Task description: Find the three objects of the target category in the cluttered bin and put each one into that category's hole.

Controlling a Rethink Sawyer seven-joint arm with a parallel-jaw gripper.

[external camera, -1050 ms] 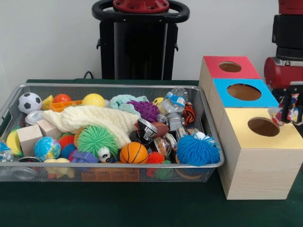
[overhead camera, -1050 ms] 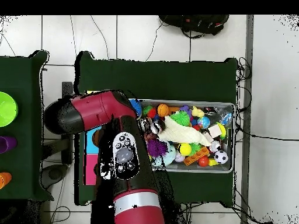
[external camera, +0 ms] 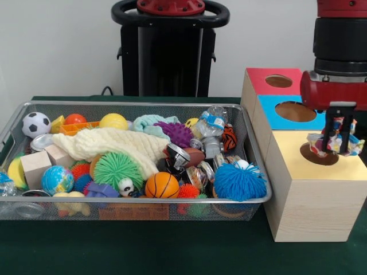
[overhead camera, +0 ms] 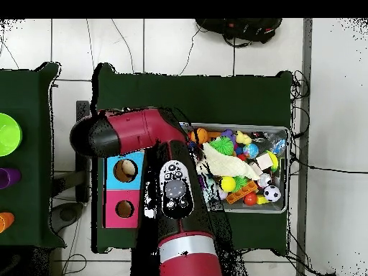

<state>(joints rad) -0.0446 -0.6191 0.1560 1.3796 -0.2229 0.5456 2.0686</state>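
The worktop (external camera: 143, 252) is covered in dark green cloth. In the overhead view the red and black arm (overhead camera: 154, 144) hides the yellow-faced box completely, along with the left end of the wire mesh bin (overhead camera: 282, 131); only the blue and red box faces show beside it. In the front view the arm is cut off at the top edge.

The bin (external camera: 137, 200) is heaped with clutter: a cream knitted cloth (external camera: 117, 143), a green spiky ball (external camera: 116, 169), a fuzzy blue spiky ball (external camera: 239, 182), a small basketball (external camera: 161, 185), a soccer ball (external camera: 36, 124), a globe ball (external camera: 57, 179) and 2 wooden blocks (external camera: 35, 168). Much underneath is too buried to make out.

3 pale wooden boxes stand in a row just beside the bin. The yellow-faced box (external camera: 338, 166) is nearest the camera, and its round dark hole (external camera: 314, 156) is partly covered.

The claw (external camera: 337, 137) hangs over that hole, its 2 black fingers (external camera: 327, 134) closed around a crumpled piece (external camera: 344, 141) of thin, colourfully patterned material, held just above the hole's rim.
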